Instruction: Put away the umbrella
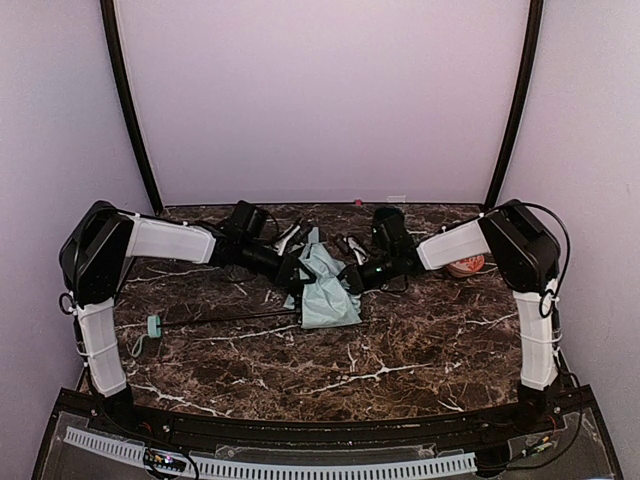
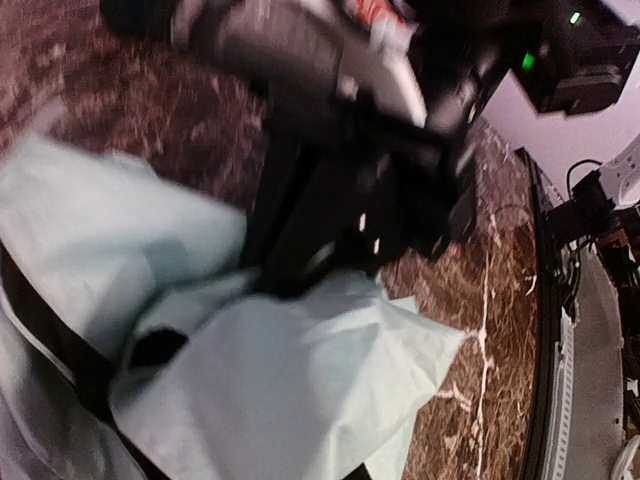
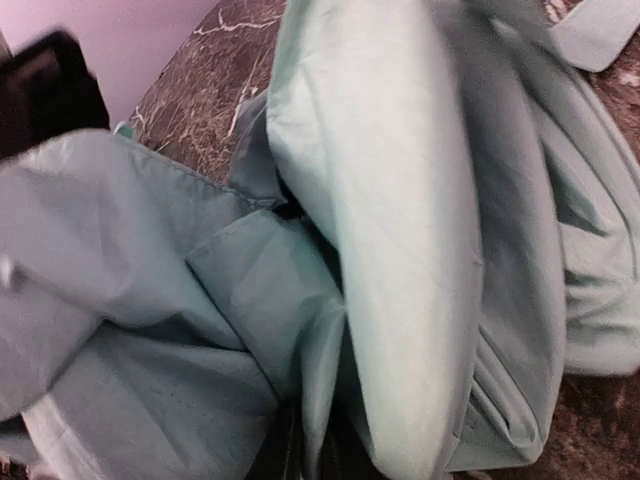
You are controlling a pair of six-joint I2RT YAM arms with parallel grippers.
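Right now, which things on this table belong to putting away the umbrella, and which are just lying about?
Job: pale mint-green fabric umbrella, with its thin black shaft and small mint handle.
Lying about: orange-and-white round object behind the right arm.

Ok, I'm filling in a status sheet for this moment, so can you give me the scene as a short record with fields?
surface: dark marble table
umbrella: lying at mid-table, not yet put away
canopy: collapsed, crumpled in loose folds
shaft: flat on the table, running left from the canopy
handle: at the shaft's left end, untouched
left gripper: shut, at the canopy's left edge; grip on fabric unclear
right gripper: at the canopy's right edge; open or shut unclear
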